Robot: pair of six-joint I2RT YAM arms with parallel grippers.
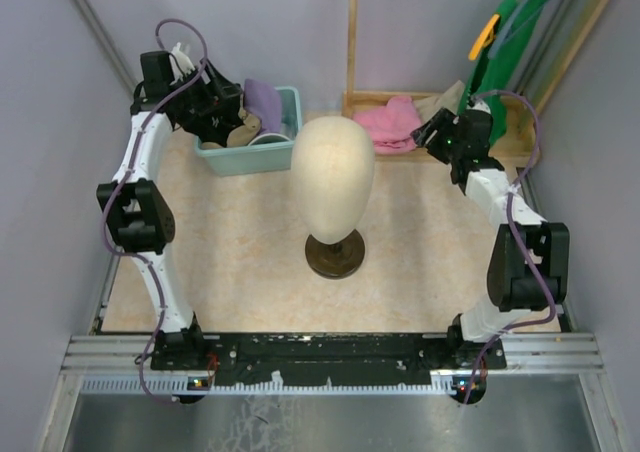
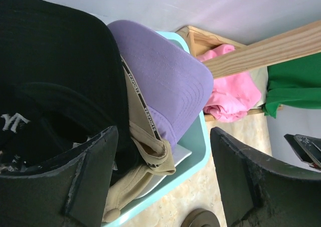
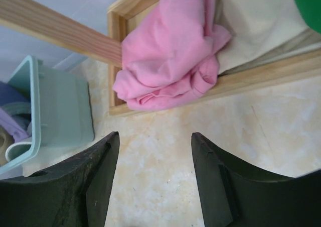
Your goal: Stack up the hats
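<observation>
Hats (image 1: 255, 117) lie packed together in a teal bin (image 1: 245, 159) at the far left corner of the surface (image 1: 240, 262), none of them stacked on the mannequin head (image 1: 333, 177). In the left wrist view a black cap (image 2: 55, 61) with white letters fills the left side. A purple cap (image 2: 160, 71) leans against it, and a tan cap (image 2: 140, 172) is pressed below between them and the bin wall. A pale piece shows under the tan one, but I cannot tell what it is.

The left tool (image 2: 164, 136) hangs over the bin with its fingers spread wide and nothing held between them. One finger is just beside the black cap, the other is outside the bin rim. The right tool (image 3: 154, 139) is at the far right, also open and empty. It points mostly sideways, toward a pink cloth (image 3: 170, 56).

The surface is beige with a marbled pattern. The mannequin head stands in the middle on a dark round base (image 1: 335, 255), well apart from the bin. A low wooden tray (image 1: 360, 102) at the far edge holds the pink cloth and a cream cloth (image 3: 261, 21). A thin wooden post (image 1: 352, 32) rises from its corner. A green top (image 1: 500, 52) hangs at the far right. Pale lilac walls (image 1: 200, 12) close the space on three sides, and a metal rail (image 1: 330, 357) with both arm bases runs along the near edge.
</observation>
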